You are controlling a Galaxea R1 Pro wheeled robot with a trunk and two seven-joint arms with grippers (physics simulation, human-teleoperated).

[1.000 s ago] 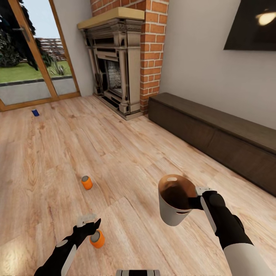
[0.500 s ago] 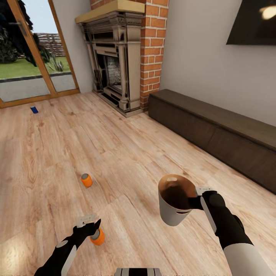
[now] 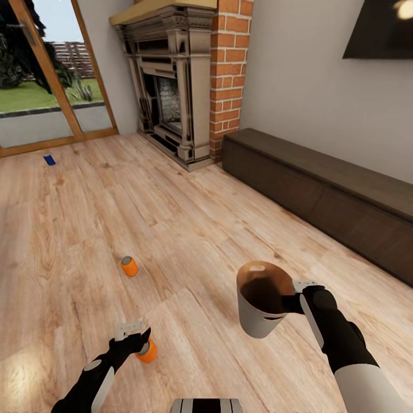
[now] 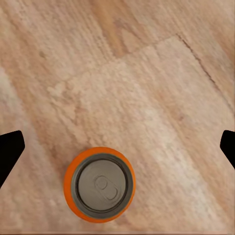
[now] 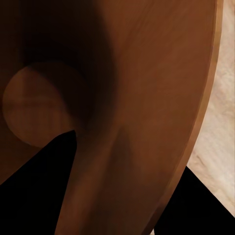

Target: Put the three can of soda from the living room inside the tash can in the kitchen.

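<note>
Orange can upright on the floor just under the wide-open left gripper, second orange can farther off, blue can by the doors, right gripper clamped on the bin rim.

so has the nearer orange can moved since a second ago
No. The nearer orange can keeps its place beside the floor plank seam; the whole view shifted, so the camera moved.

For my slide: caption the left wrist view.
Open left tool above an upright orange soda can on the wood floor.
</note>
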